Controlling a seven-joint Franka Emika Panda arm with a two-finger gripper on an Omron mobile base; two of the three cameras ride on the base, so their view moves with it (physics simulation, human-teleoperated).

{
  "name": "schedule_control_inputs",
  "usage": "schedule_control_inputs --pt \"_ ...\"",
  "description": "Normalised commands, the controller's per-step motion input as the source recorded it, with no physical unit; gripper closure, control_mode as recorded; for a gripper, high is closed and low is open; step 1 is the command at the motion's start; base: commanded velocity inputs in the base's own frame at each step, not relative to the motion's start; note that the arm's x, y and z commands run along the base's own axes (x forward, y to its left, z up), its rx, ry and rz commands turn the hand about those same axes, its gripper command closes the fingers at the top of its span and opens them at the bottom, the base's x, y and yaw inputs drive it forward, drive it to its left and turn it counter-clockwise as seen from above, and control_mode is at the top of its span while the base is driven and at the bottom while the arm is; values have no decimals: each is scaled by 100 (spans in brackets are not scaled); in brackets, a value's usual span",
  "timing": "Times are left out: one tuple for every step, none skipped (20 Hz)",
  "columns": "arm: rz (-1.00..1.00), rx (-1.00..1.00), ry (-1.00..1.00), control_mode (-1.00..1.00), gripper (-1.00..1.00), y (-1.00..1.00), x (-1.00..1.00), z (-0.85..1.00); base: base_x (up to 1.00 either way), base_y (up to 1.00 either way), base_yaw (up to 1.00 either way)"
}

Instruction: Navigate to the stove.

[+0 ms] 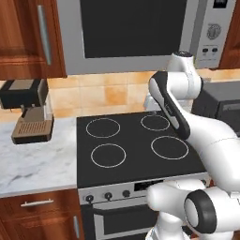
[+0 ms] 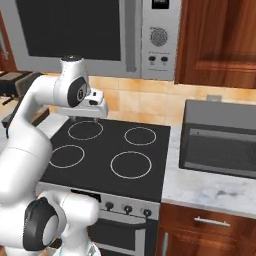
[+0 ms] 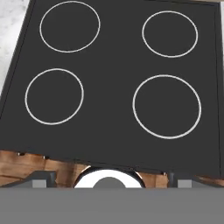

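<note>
Stove [image 1: 136,140]: dead ahead of base, cooktop centred in both base views, knob panel right at the robot's front.
Gripper [image 2: 89,111]: hangs over the front edge of the stove, holding nothing; open or closed, cannot tell.
Progress: looks essentially arrived; at most a small final alignment left.

My arm's folded up high, wrist bent down, claw [image 2: 86,119] hanging low; can't tell if it's open.
</note>
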Motion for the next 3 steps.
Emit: schedule_control_inputs --pt "0 0 0 100 -100 0 0 0 45 0 0" --pt "0 0 0 100 -100 0 0 0 39 0 0" --pt "0 0 0 100 -100 0 0 0 41 0 0"
